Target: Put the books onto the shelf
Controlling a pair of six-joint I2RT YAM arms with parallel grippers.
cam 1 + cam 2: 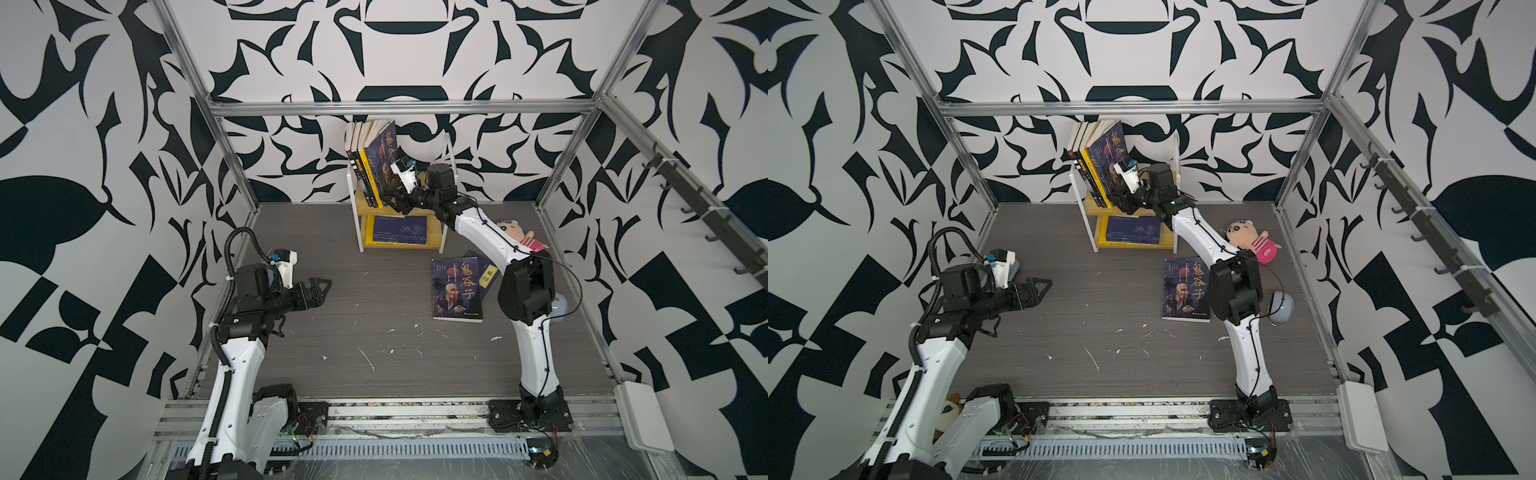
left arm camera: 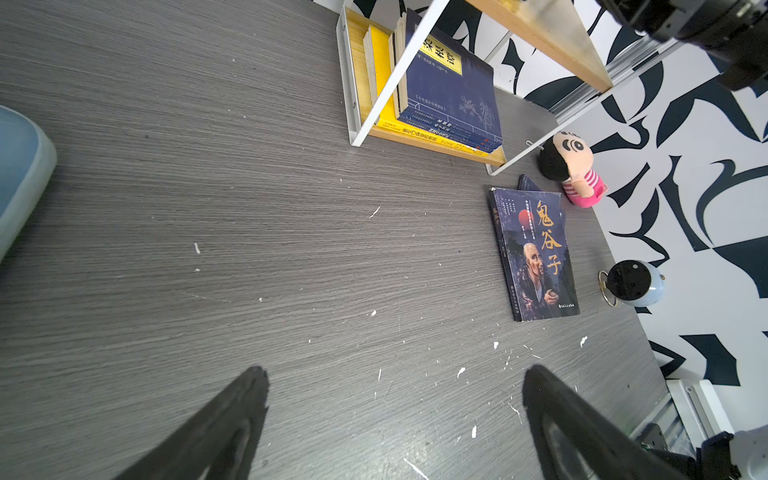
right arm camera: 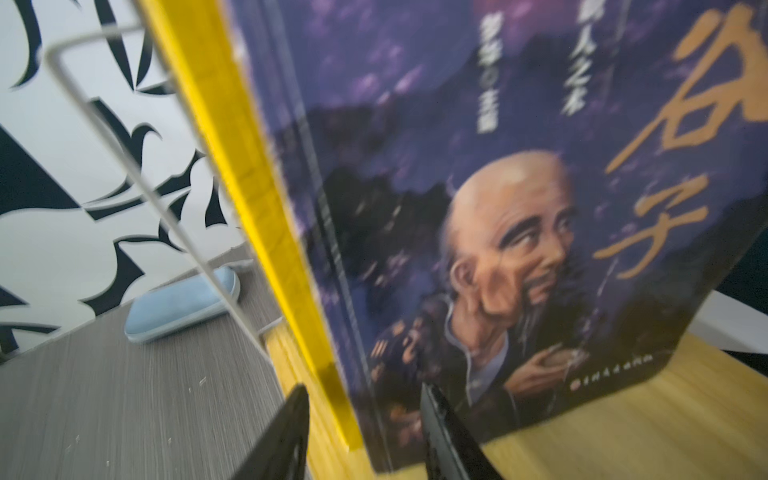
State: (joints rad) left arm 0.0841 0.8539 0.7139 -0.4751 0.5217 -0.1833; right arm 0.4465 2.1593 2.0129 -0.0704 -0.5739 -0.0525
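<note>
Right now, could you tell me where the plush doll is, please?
In both top views the plush doll sits on the table's right side, just right of the shelf and behind the portrait book lying flat.

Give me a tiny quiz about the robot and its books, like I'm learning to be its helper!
1. True or false: the left pincer holds a book.
2. Where is the right pincer? A) tucked back by its own base B) at the standing books on the shelf's top tier C) beside the left pincer
3. Fill in: on the table, the old-man book lies on a ____ book.
Key: 1 false, it is open and empty. 2 B. 3 navy; it lies on a navy book.
</note>
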